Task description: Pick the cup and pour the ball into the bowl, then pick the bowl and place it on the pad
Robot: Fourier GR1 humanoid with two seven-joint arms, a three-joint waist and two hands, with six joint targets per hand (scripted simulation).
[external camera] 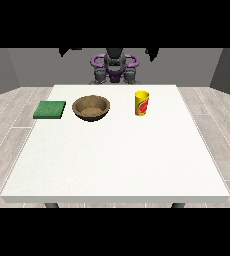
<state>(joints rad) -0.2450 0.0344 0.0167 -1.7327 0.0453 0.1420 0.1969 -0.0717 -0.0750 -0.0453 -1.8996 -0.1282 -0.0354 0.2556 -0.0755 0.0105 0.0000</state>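
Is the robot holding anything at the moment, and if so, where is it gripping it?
Nothing is held. The yellow cup, the wooden bowl and the green pad all sit alone on the white table, with no hand near them.

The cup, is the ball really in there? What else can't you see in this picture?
- Ball: front view, the yellow cup stands upright and its wall hides whatever is inside.
- Hands: front view, dark shapes at the top edge are cut off; fingers cannot be made out.
- Wooden bowl: its near rim hides part of the inside.
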